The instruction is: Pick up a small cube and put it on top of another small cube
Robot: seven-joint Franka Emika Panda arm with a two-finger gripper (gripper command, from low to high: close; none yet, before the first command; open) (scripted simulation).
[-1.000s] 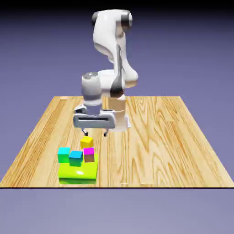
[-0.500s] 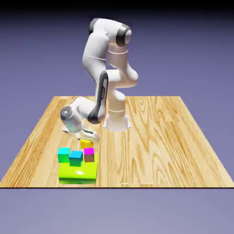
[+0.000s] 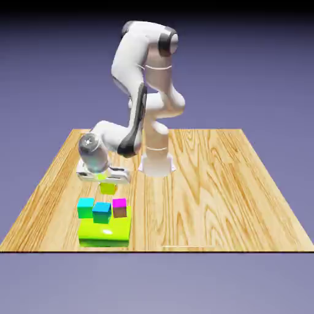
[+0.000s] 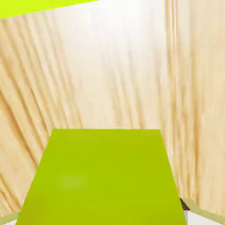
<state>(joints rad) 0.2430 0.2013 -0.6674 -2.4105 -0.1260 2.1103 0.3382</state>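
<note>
Pinching the small yellow-green cube (image 3: 108,189) between closed-in fingers of the gripper (image 3: 107,183), beyond the magenta cube (image 3: 119,208) and toward the exterior view's left from it. Grasp apparently done; probably left: carrying, setting atop another small cube, releasing. Cannot tell which.

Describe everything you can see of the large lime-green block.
The lime-green block is wide and low, its surface smooth and glossy, with a pale highlight where top meets front. It lies flat near the table's front edge, left of centre in the exterior view. The blue cube and the magenta cube cover parts of its far end; whether they rest on it isn't clear. No damage shows.
</note>
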